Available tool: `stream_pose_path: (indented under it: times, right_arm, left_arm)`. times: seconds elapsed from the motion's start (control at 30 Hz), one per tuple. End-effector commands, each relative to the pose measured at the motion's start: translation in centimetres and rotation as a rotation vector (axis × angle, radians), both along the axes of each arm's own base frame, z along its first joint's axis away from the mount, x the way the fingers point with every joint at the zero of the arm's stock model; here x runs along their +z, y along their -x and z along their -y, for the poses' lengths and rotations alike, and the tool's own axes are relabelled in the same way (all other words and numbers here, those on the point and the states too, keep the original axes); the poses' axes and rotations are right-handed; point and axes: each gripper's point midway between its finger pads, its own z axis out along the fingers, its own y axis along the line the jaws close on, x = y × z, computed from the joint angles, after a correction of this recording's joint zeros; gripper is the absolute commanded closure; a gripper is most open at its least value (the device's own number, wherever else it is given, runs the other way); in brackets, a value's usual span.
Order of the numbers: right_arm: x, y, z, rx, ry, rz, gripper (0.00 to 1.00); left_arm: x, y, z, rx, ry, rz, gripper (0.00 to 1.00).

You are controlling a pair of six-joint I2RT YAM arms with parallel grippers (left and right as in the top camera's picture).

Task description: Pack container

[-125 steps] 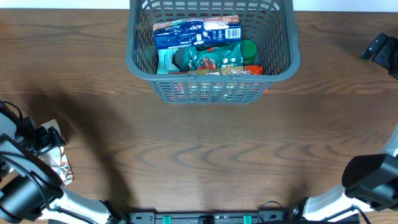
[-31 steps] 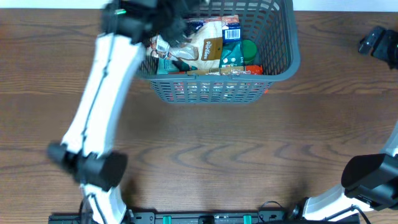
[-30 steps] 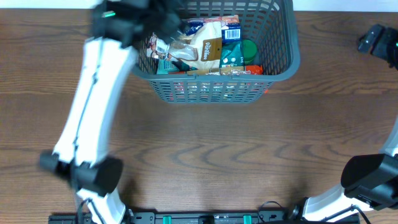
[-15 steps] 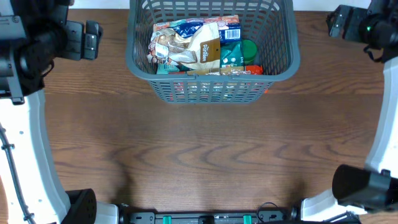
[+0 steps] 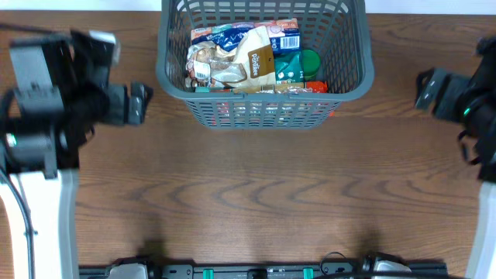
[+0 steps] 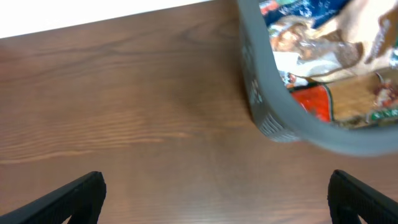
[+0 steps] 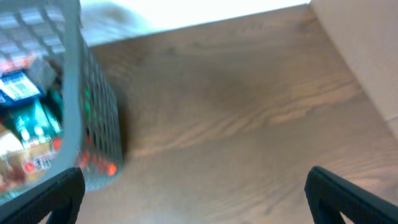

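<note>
The container, a dark grey lattice basket, stands at the back middle of the table. It holds a blue packet, a tan and clear snack bag, green packets and an orange pack. My left gripper hovers open left of the basket, nothing between its fingers. The left wrist view shows the left gripper over bare wood with the container at upper right. My right gripper hangs open to the basket's right. In its wrist view the right gripper is empty, with the container at left.
The brown wooden table lies bare in front of the basket. A white surface runs along the table's far edge. A pale panel stands past the table's right edge.
The left arm has pulled out of the basket, leaving the snack bag inside, and now hovers at its left. The right gripper has come down from the back right corner toward the front.
</note>
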Motion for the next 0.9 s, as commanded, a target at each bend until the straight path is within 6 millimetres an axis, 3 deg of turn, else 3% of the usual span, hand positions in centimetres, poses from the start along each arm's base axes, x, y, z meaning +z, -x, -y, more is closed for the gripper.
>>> stream_pose_path:
  times: [0.0,0.13,0.27,0.57,0.87]
  right_arm:
    - [-3.0,2.2,-1.5,0.018,-0.002,0.021,0.01]
    - [-6.7,4.1,-3.1,0.061,0.006,0.073,0.01]
    - [-9.6,5.9,-4.2,0.092,0.006,0.110,0.01]
    - [-14.6,9.2,-4.7,0.071,-0.044,-0.026,0.01]
    - [-17.0,11.6,-4.9,0.068,-0.064,-0.168,0.01]
  left_arm:
    - [-1.8,2.9,0.8,-0.004,0.050,0.017,0.01]
    - [-4.5,5.1,0.9,0.022,0.053,0.077,0.01]
    - [-7.0,6.9,-1.2,0.198,0.058,0.131,0.01]
    - [-7.8,8.1,-1.1,0.199,0.064,0.197,0.01]
    - [-7.8,8.0,-0.8,0.187,0.065,0.197,0.01]
